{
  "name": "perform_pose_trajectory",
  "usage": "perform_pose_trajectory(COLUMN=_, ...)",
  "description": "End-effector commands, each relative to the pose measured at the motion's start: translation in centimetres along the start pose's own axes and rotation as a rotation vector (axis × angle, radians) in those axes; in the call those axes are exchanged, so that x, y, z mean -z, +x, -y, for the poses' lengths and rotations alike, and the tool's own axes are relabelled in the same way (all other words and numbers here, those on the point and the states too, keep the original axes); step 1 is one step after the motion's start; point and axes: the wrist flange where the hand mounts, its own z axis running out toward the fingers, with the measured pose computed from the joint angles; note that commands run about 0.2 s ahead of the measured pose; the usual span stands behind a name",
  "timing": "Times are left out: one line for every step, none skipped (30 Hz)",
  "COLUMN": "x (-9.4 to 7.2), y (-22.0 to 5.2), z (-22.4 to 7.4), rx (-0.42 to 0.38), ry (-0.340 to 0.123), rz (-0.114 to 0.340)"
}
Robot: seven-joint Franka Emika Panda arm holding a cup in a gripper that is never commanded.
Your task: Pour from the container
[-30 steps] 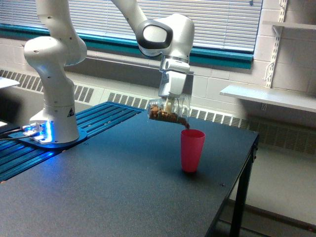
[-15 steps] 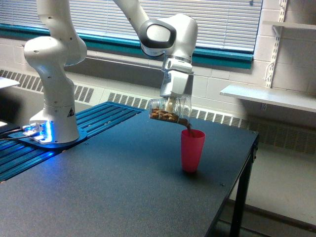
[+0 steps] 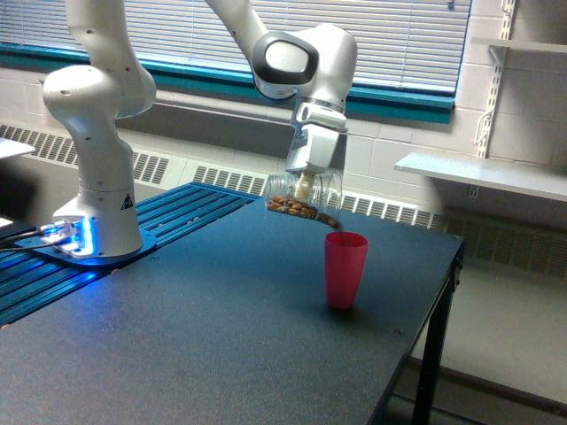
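Note:
A small clear cup with brown granular bits lies tipped on its side in the air, mouth toward the exterior view's right. My gripper is shut on it from the side. Brown bits spill from its lip down toward the pink cup, which stands upright on the black table just below and right of the clear cup's mouth. The bits inside the clear cup lie along its lower side.
The black table ends at its right edge near the pink cup, with floor beyond. The arm's white base stands on blue slats at left. A wall shelf sits at right, behind the table.
The gripper and the clear cup have shifted slightly right and up over the last second, staying tipped over the pink cup while brown bits keep spilling from the lip.

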Motion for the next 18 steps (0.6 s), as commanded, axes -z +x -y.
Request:
perform_pose_trajectory(x=0.9, y=0.3, z=0.1, rx=0.030, ry=-0.014, rz=-0.011)
perform_pose_trajectory(x=0.9, y=0.3, z=0.1, rx=0.030, ry=-0.014, rz=-0.010)
perform_pose_trajectory(x=1.0, y=0.3, z=0.1, rx=0.031, ry=-0.015, rz=-0.009)
perform_pose_trajectory(x=1.1, y=0.3, z=0.2, rx=0.032, ry=-0.016, rz=-0.009)
perform_pose_trajectory(x=1.1, y=0.3, z=0.2, rx=0.035, ry=-0.018, rz=-0.006)
perform_pose_trajectory(x=1.2, y=0.3, z=0.1, rx=0.037, ry=-0.019, rz=-0.003)
perform_pose_trajectory(x=1.3, y=0.3, z=0.1, rx=0.039, ry=-0.022, rz=-0.002)
perform_pose_trajectory(x=1.3, y=0.3, z=0.1, rx=0.041, ry=-0.024, rz=-0.001)
perform_pose_trajectory(x=1.4, y=0.3, z=0.0, rx=0.045, ry=-0.026, rz=0.001)
perform_pose_trajectory(x=1.4, y=0.3, z=0.0, rx=0.047, ry=-0.029, rz=0.003)
perform_pose_trajectory(x=1.5, y=0.3, z=0.0, rx=0.049, ry=-0.032, rz=0.005)
perform_pose_trajectory(x=1.6, y=0.3, z=0.0, rx=0.052, ry=-0.033, rz=0.007)
perform_pose_trajectory(x=1.7, y=0.4, z=-0.1, rx=0.055, ry=-0.034, rz=0.010)
perform_pose_trajectory(x=1.8, y=0.4, z=-0.1, rx=0.056, ry=-0.036, rz=0.011)
perform_pose_trajectory(x=1.8, y=0.4, z=-0.1, rx=0.057, ry=-0.038, rz=0.013)
perform_pose_trajectory(x=1.9, y=0.4, z=-0.2, rx=0.060, ry=-0.041, rz=0.017)
perform_pose_trajectory(x=2.1, y=0.4, z=-0.3, rx=0.064, ry=-0.046, rz=0.021)
perform_pose_trajectory(x=2.1, y=0.4, z=-0.4, rx=0.066, ry=-0.050, rz=0.023)
